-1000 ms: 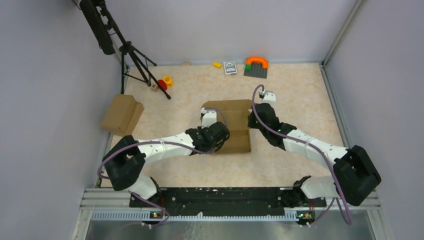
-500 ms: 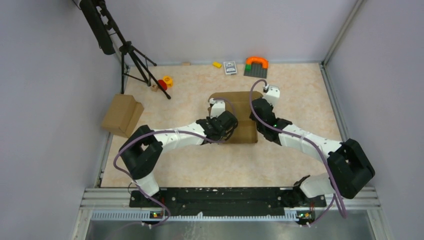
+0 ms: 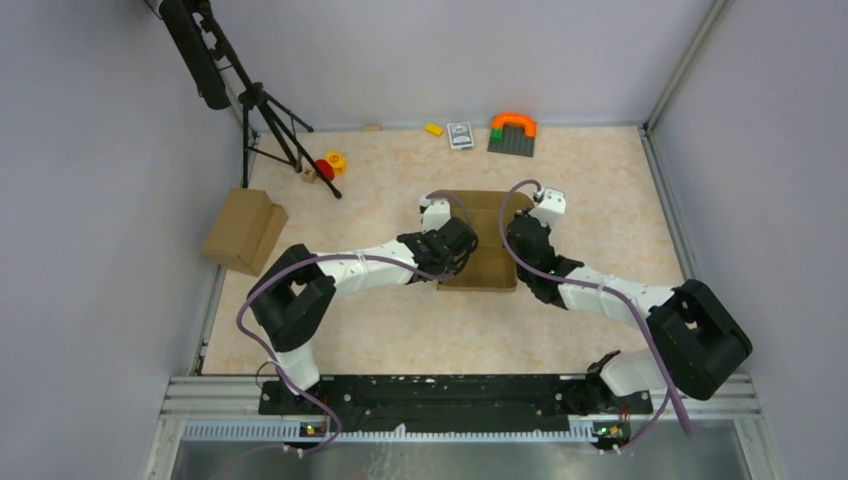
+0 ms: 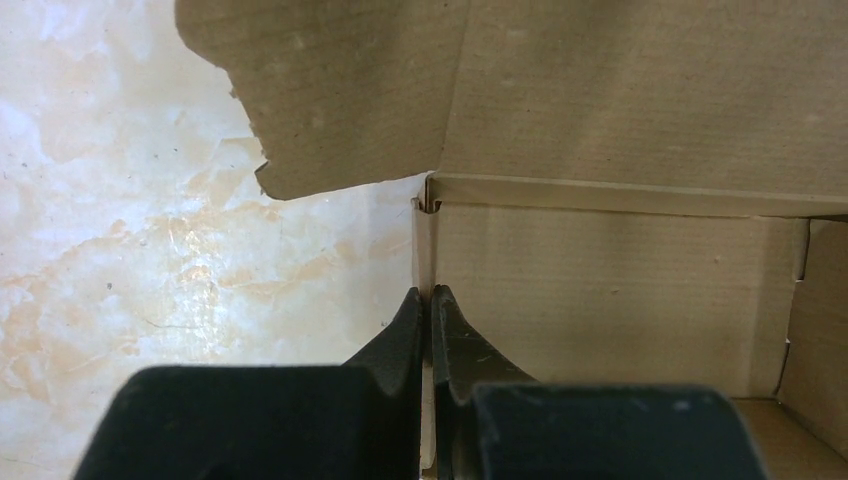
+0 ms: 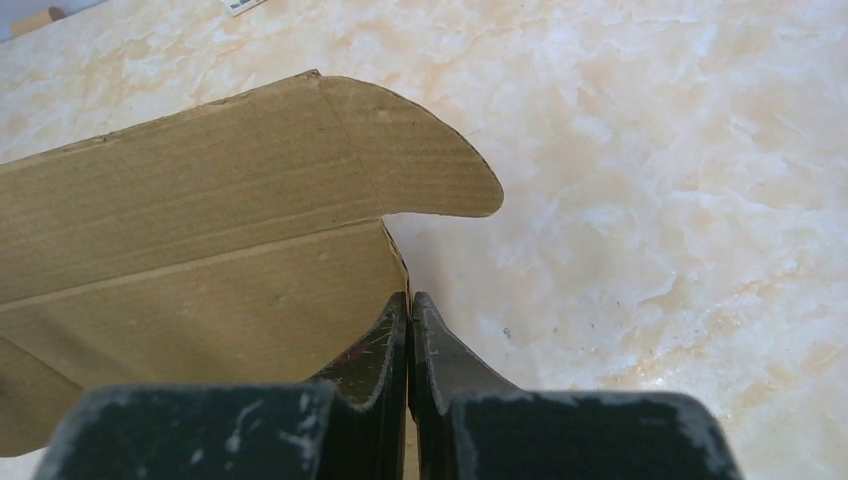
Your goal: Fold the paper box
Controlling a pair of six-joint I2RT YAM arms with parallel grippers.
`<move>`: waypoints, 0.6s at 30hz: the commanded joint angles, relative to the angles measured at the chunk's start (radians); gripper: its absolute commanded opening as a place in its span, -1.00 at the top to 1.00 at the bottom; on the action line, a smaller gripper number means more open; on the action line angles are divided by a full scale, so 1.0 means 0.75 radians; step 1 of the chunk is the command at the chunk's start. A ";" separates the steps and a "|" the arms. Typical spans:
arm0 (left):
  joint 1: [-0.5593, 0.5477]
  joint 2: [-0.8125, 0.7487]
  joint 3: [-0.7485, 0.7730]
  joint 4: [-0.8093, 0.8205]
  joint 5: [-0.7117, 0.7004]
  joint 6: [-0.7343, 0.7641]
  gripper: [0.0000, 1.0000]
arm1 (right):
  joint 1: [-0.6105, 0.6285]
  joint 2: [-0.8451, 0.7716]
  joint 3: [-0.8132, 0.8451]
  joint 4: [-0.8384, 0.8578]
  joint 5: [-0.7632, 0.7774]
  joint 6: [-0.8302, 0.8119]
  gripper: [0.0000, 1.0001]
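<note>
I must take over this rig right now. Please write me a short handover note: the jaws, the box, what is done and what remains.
Left gripper: jaws shut, apparently pinching the left side wall of the paper box.
Right gripper: jaws shut on the right edge of the raised lid, just below its rounded flap.
Box: between both arms, open on top.
Done: the walls are partly raised.
To do: the flaps stick out and the top is open; probably tuck them in and close it.
Do not confuse it with the bulkier brown carton at the far left.
</note>
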 commanded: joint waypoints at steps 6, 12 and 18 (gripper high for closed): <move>0.004 0.000 0.026 0.008 0.068 -0.028 0.92 | 0.048 -0.089 -0.101 0.154 0.040 0.008 1.00; 0.004 -0.076 -0.009 0.024 0.163 0.036 0.58 | 0.072 -0.097 -0.149 0.213 0.046 -0.024 1.00; 0.004 -0.139 -0.014 -0.067 0.162 0.099 0.29 | 0.074 -0.107 -0.175 0.260 0.054 -0.059 1.00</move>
